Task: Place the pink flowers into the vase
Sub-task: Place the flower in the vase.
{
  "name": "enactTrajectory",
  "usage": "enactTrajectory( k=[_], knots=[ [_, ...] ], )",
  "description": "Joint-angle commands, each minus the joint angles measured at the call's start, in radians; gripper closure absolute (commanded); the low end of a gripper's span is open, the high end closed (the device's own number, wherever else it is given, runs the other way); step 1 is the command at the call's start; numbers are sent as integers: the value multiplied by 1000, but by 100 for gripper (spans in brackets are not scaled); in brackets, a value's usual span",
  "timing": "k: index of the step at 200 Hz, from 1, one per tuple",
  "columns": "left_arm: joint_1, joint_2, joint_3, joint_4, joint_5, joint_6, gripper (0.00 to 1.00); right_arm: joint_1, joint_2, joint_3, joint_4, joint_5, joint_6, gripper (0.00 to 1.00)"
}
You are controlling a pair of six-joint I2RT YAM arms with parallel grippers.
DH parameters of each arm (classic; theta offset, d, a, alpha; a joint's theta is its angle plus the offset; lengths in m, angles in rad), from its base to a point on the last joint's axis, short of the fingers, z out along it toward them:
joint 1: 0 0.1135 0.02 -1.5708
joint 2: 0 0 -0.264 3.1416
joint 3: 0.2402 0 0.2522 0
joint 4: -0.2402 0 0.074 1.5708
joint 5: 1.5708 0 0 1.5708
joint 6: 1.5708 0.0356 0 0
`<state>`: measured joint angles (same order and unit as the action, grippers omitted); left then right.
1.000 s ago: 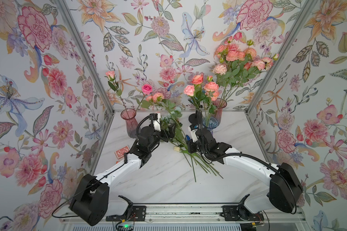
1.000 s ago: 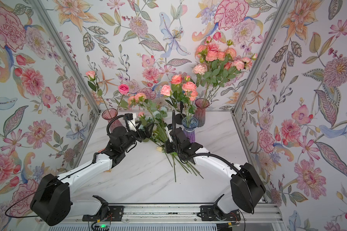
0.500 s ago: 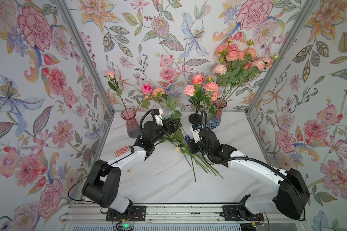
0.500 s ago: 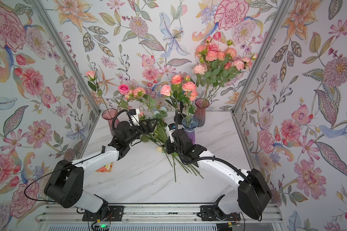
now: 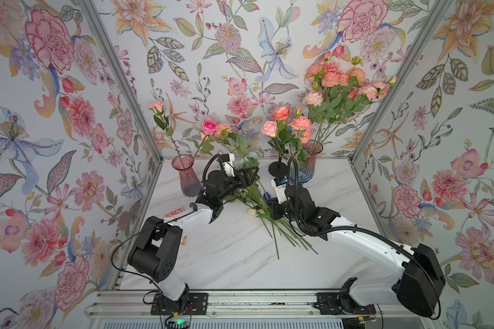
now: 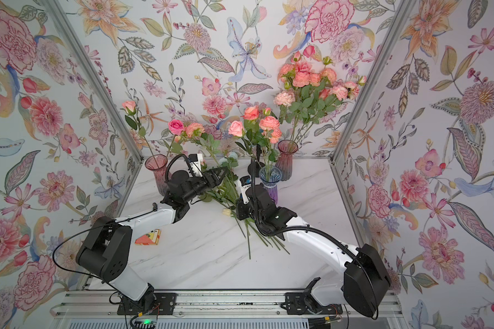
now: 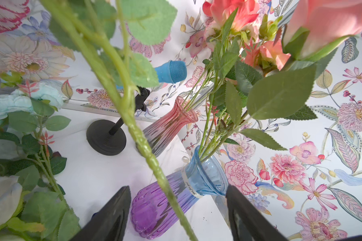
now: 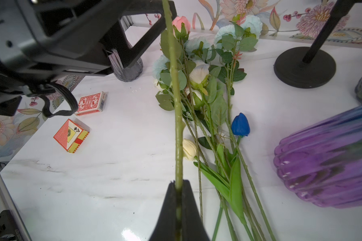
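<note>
right gripper (image 8: 179, 184) clenched on pink flower stem (image 8: 176, 100), held above table | left gripper (image 7: 178, 188) jaws apart around same stem | white marble table (image 5: 226, 256), floral wallpaper walls (image 5: 54, 119) | pale-blue blooms (image 8: 250, 24) lying beneath; blue-purple vase (image 7: 205, 179) just beside; card boxes (image 8: 90, 103) near

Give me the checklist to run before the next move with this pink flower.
1. Hold of the right gripper on the flower stem: ok, shut on it.
2. Hold of the left gripper on the same stem: not ok, its fingers stand apart on either side.
3. Held stem free of the loose flowers lying below it: cannot tell.
4. Blue vase upright: ok.
5. Room in its mouth beside the stems already there: cannot tell.
</note>
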<state>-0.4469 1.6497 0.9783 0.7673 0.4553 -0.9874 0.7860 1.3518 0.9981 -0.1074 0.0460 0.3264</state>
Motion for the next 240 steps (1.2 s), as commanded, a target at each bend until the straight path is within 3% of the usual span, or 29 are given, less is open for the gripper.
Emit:
enactTrajectory(
  k=[1,18,81,169,217,240],
  knots=[
    [10,19,34,59,24,-29,33,10,-8,-9,38,15,3,100],
    [10,22,38,65,28,-32,39,12,-2,-9,43,14,2,100],
    [10,38,40,77,35,-34,45,15,14,-1,49,9,2,100],
    [9,41,52,86,46,-37,78,12,33,3,55,10,-3,100],
    [10,42,56,81,58,-25,85,12,43,2,59,8,-2,100],
    [9,49,66,71,74,-13,93,12,43,-1,60,11,-2,100]
  ],
)
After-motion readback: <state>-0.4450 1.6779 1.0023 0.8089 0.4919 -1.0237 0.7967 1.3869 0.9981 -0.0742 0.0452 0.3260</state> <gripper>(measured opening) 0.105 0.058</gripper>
